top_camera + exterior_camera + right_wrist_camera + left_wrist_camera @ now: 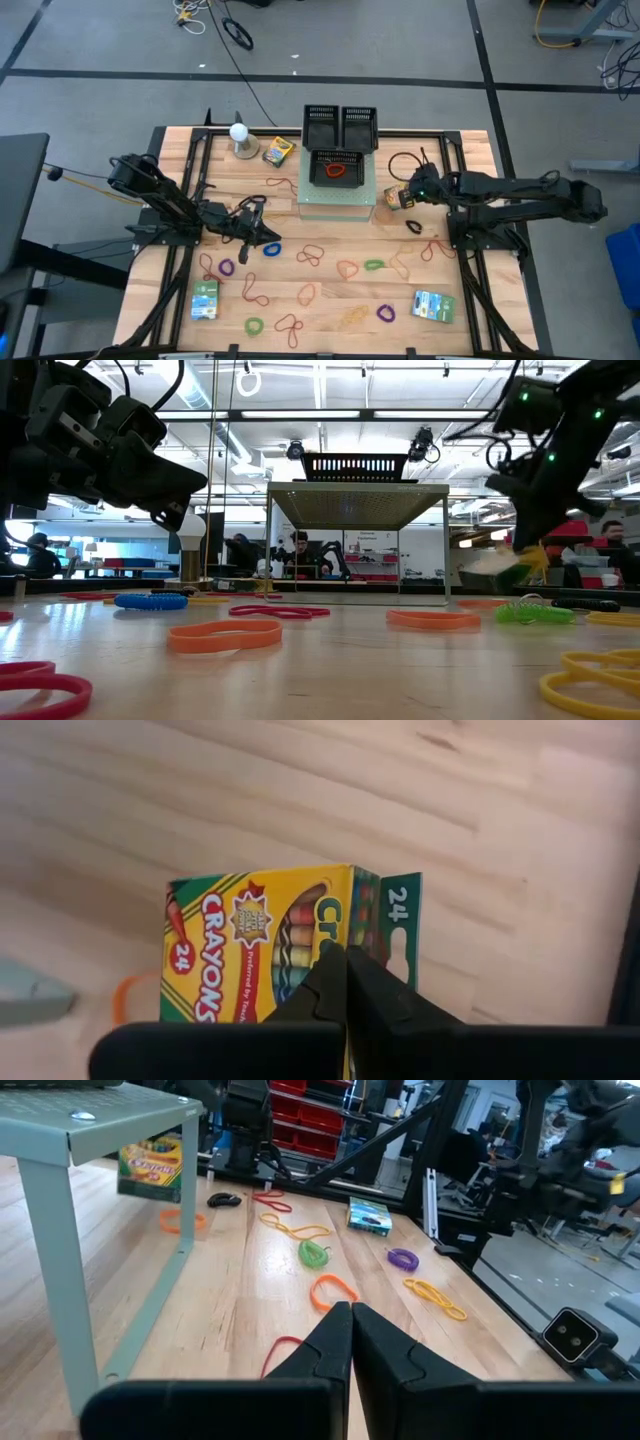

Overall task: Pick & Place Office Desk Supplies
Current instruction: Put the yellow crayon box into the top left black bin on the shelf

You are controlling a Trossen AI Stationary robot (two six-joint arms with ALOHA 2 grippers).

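Note:
My right gripper [398, 198] is shut on a yellow-green crayon box [250, 955], right of the pale green stand [338, 200]. In the low view the box [503, 570] hangs a little above the table. My left gripper [350, 1330] is shut on nothing and points level just above the table's left half [268, 235]. A second crayon box [277, 151] lies at the far left beside the white ball [240, 133]. Two green-blue packets [205, 299] [432, 305] lie flat near the front edge. Several coloured rubber bands [310, 293] lie flat across the wood. My right gripper pinches the crayon box between its two fingers at the end by the green "24" flap [395, 925]. The fingers come slanting down from above. They hide the exact edge they are on. The box is tilted and lifted clear of the table.
A black tray [338, 168] with a red band in it sits on the stand. Two more black trays [340, 125] stand behind it at the far edge. A black band [414, 227] and a looped cable [403, 163] lie near my right arm.

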